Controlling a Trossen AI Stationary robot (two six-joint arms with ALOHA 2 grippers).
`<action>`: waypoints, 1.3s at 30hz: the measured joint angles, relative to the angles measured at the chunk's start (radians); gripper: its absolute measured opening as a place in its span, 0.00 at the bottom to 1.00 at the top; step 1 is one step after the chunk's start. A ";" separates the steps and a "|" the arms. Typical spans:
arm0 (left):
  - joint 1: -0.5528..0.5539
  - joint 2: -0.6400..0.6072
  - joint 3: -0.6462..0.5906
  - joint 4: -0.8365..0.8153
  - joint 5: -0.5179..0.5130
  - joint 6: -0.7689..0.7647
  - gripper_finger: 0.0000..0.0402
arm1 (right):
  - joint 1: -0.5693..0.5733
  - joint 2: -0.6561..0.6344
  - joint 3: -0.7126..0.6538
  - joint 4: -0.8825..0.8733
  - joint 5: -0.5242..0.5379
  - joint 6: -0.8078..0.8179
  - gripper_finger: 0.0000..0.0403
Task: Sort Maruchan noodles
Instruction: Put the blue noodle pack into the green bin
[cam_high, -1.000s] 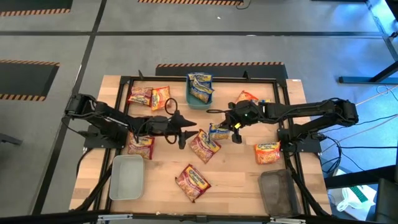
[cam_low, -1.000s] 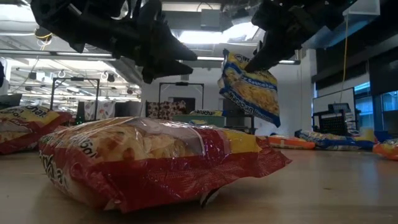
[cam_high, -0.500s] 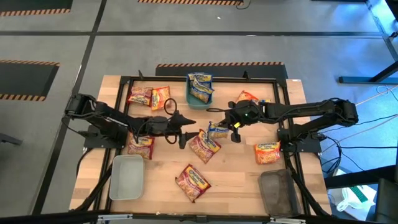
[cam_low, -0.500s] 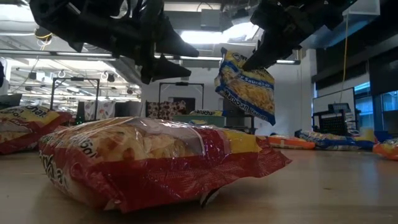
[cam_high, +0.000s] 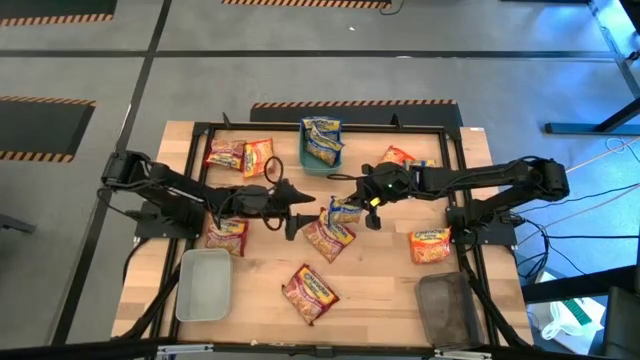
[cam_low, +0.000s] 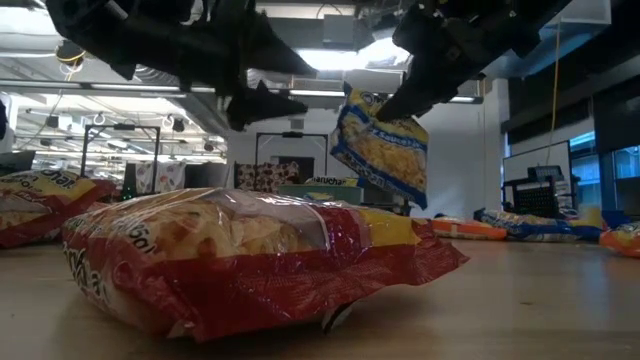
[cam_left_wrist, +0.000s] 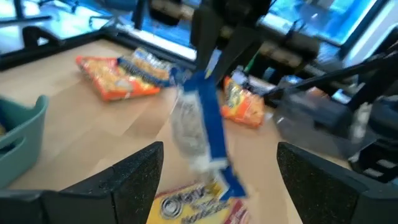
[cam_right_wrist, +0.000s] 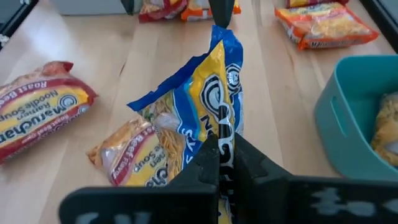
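Observation:
My right gripper (cam_high: 367, 206) is shut on a blue-and-yellow noodle packet (cam_high: 344, 211) above the table's middle; the packet also shows in the low view (cam_low: 380, 150) and in the right wrist view (cam_right_wrist: 186, 118). My left gripper (cam_high: 298, 211) is open and empty just left of the packet, its fingers facing it; the packet hangs in front of them in the left wrist view (cam_left_wrist: 202, 118). A red packet (cam_high: 328, 238) lies flat under the held one. More red, orange and blue-and-yellow packets lie about the table. My right gripper pinches the packet's upper sealed end (cam_right_wrist: 225, 127) between its two fingers. The fingers (cam_low: 400, 95) slant down from the table's right. The packet hangs below them, tilted, clear of the table and of the red packet under it.
A teal tray (cam_high: 306, 160) at the far middle holds blue-and-yellow packets. A grey tray (cam_high: 203, 285) stands near left and a dark tray (cam_high: 447, 308) near right. Red packets (cam_high: 310, 292) (cam_high: 227, 235) (cam_high: 225, 152) and orange packets (cam_high: 430, 245) (cam_high: 398, 155) (cam_high: 258, 155) lie around.
My right gripper has gone a little toward the table's left, toward my left gripper, with the blue-and-yellow packet. The packet has stayed clear of the table.

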 joint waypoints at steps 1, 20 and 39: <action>0.009 -0.010 0.002 -0.007 0.018 -0.007 0.77 | 0.002 0.006 0.000 0.020 0.000 0.000 0.00; 0.040 -0.025 0.001 -0.159 0.001 -0.018 0.77 | 0.013 0.134 0.020 0.317 0.025 0.030 0.00; 0.047 0.040 -0.001 -0.095 -0.035 -0.015 0.67 | 0.041 0.251 0.178 0.342 -0.004 -0.015 0.00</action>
